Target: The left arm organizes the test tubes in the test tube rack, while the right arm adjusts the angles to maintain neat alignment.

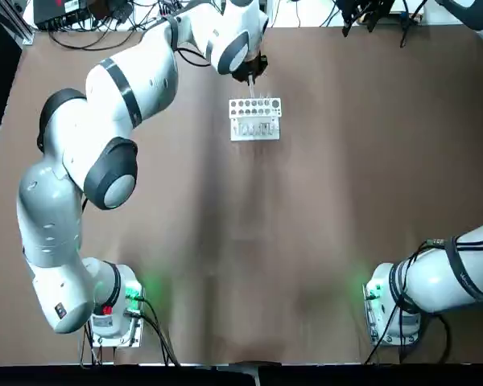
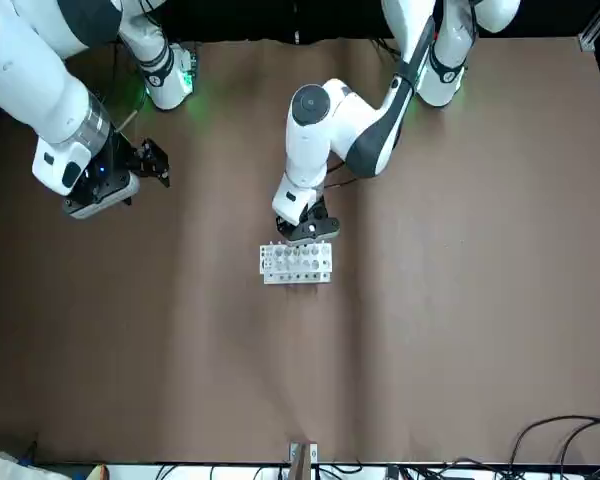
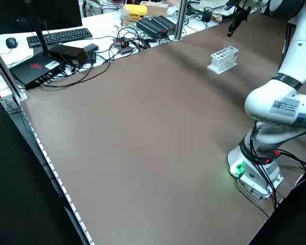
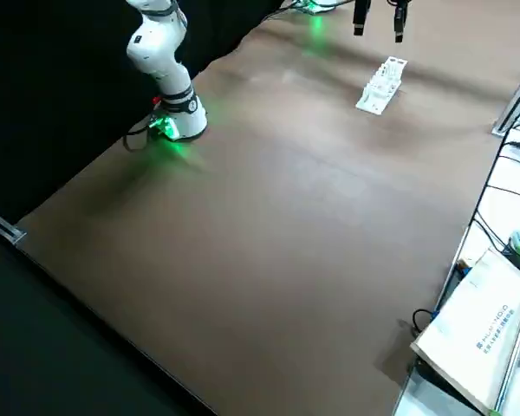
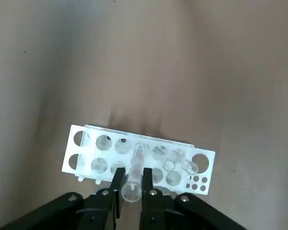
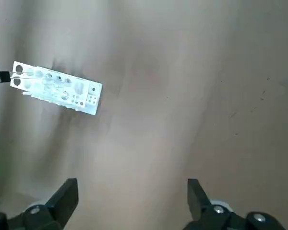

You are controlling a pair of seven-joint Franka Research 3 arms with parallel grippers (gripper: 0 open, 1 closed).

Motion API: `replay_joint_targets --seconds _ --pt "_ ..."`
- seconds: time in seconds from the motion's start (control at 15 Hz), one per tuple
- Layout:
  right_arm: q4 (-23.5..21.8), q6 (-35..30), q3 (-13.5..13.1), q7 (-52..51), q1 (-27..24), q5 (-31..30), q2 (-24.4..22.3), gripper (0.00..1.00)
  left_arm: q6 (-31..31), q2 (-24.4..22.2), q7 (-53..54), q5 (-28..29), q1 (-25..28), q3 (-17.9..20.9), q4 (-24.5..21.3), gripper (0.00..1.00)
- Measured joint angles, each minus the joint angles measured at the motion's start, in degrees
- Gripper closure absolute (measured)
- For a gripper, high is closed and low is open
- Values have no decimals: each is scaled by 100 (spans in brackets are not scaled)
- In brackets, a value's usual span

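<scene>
The white test tube rack point(image 1: 255, 119) stands at the far middle of the brown table, with a few clear test tubes point(image 5: 170, 166) upright in its holes. My left gripper point(image 5: 131, 185) hovers right over the rack point(image 5: 81, 160), shut on one clear test tube point(image 5: 134, 167). That tube's lower end reaches down to the rack's holes. The front view shows the left gripper point(image 2: 305, 232) just behind the rack point(image 2: 296, 262). My right gripper point(image 2: 158, 163) hangs raised and open, well off to the robot's right of the rack, holding nothing. Its wrist view shows the rack point(image 6: 57, 88) from a distance.
Beyond the table's far edge lie a keyboard point(image 3: 58, 37), cables and black boxes point(image 3: 38, 69). A white box point(image 4: 481, 334) sits off the far edge in the right side view. Both arm bases point(image 1: 113, 310) stand at the near edge.
</scene>
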Motion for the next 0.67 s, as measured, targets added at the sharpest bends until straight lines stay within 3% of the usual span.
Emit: replay_joint_targets --seconds 0.67 --pt "0 -16 0 0 0 0 0 0 73 158 5 0 -36 -1 14 81"
